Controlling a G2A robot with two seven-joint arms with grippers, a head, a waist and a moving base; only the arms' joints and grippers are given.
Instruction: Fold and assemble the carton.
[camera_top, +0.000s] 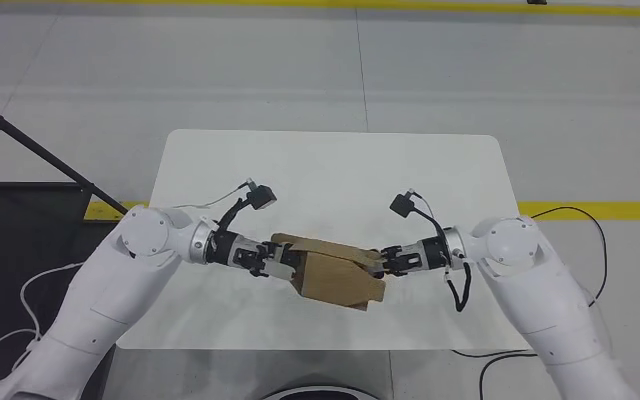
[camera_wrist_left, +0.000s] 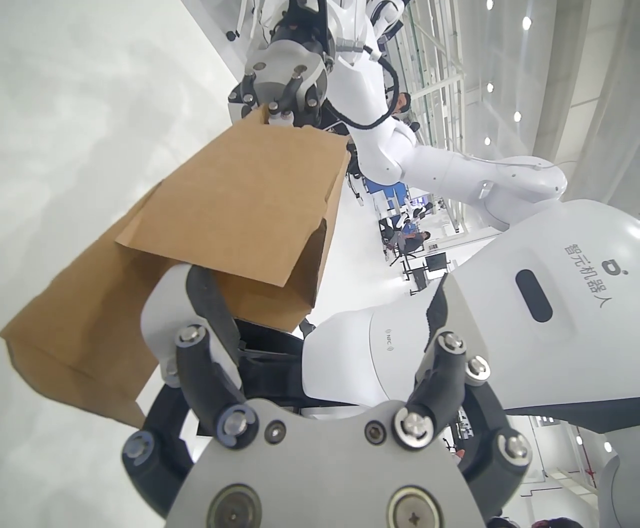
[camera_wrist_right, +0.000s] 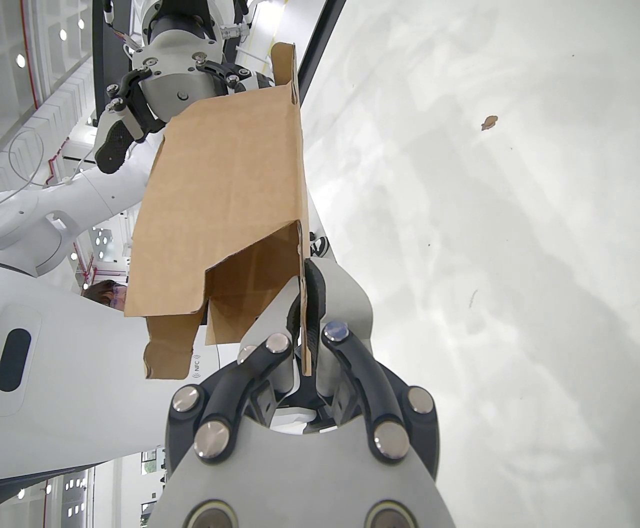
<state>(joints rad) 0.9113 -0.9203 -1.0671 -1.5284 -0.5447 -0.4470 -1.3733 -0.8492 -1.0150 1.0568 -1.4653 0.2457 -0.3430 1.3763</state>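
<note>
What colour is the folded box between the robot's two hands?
Plain brown all over: it is a cardboard carton with no pattern. The right wrist view shows it best.

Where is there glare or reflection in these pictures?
Left wrist view: ceiling lamps shine as bright spots. Right wrist view: the white table carries patchy reflections beside the carton. Top view: the table is evenly lit, without glare.

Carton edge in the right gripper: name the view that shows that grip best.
Right wrist view: the right gripper is close up, its fingers pinching a thin edge of the carton. The top view shows gripper meeting carton only small; the left wrist view shows it far off, at the carton's far end.
</note>
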